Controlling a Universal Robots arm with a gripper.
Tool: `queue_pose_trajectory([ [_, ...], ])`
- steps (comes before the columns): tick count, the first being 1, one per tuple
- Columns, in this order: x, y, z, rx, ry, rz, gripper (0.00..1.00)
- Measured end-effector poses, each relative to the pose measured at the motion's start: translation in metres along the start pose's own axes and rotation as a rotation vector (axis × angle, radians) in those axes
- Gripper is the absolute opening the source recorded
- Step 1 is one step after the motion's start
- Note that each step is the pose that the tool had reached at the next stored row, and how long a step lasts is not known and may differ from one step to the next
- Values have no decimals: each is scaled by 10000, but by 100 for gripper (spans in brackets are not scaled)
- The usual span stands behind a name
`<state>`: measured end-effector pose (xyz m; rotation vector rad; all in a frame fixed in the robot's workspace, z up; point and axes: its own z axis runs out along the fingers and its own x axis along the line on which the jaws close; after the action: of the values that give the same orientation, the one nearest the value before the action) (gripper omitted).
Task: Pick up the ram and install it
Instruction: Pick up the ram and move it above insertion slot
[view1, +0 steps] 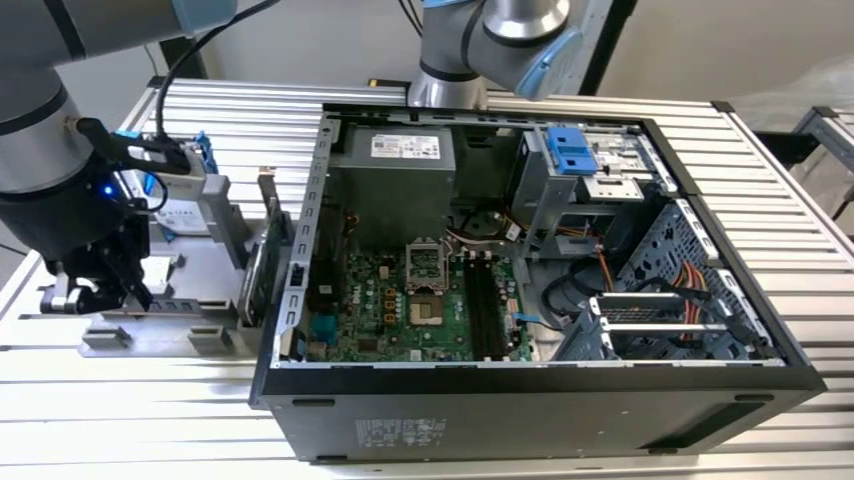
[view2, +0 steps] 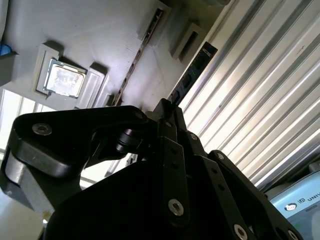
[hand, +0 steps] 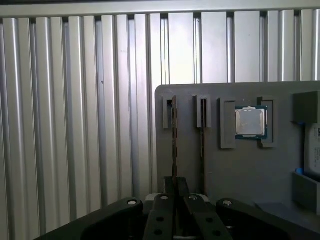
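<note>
Our arm (view1: 47, 150) comes down at the exterior view's left, wrist turned downward, a small blue light glowing on its side. Our gripper (view1: 104, 292) hangs low beneath it. In both wrist views we see its black fingers (hand: 161, 220) drawn together, their tips pinching the thin edge of the ram (hand: 174, 135) between them.

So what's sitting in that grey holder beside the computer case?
A second stick and a processor. The second stick's lower edge is hidden inside the holder; the ram, pinched by the gripper, is clear above it.
</note>
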<state>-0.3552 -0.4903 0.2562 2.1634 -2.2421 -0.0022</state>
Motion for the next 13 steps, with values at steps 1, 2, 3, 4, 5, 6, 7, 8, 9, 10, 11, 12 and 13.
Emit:
queue_pose_trajectory([
  [1, 0, 0, -3, 0, 0, 0, 0],
  [2, 0, 0, -5, 1, -1, 0, 0],
  [3, 0, 0, -7, 0, 0, 0, 0],
  [4, 0, 0, -10, 0, 0, 0, 0],
  [5, 0, 0, -13, -1, 0, 0, 0],
  [6, 0, 0, -16, -1, 0, 0, 0],
  [7, 0, 0, -19, 0, 0, 0, 0],
  [8, 0, 0, -20, 1, -1, 0, 0],
  [9, 1, 0, -21, 2, -1, 0, 0],
  [10, 1, 0, -24, 1, -1, 1, 0],
  [11, 1, 0, -27, 0, 0, 1, 0],
  [12, 1, 1, -28, 1, -1, 1, 0],
  [13, 1, 0, -31, 1, 0, 1, 0],
])
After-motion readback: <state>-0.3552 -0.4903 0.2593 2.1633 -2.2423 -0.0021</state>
